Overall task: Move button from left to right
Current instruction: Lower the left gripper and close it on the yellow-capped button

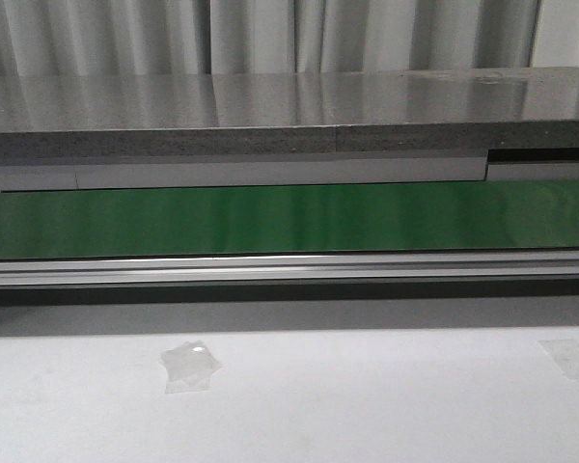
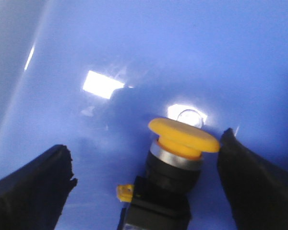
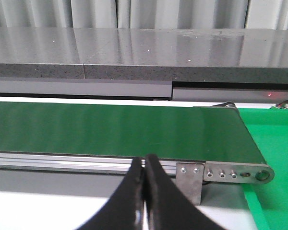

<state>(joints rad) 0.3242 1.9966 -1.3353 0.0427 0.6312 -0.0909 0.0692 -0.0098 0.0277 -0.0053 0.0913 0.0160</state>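
Left pincer (image 2: 144,182): fingers spread wide, one black finger (image 2: 33,187) on each side of the button (image 2: 175,163). The button is seen between them, nearer one finger than the other; whether that finger touches the cap cannot be told. Nothing is pinched. The round yellow-orange cap sits on a silver collar atop a black body, with a small yellow tab at the body's side. Beneath it a glossy blue surface (image 2: 182,57) is seen, marked by bright reflections.

Right pincer (image 3: 145,201): the two black fingers are pressed together, nothing between them. Beyond the tips, the aluminium rail (image 3: 62,160) of the conveyor is seen, then the green belt (image 3: 110,129), its end roller bracket (image 3: 235,173) off to one side, and a green surface (image 3: 273,139) past that.

Front view: neither pincer is shown, nor the button. The green belt (image 1: 289,217) runs across the full width, a grey ledge (image 1: 270,116) and pale curtain (image 1: 270,34) behind it. On the white desk (image 1: 367,405) in front, two pieces of clear tape (image 1: 188,367) are stuck, well apart.
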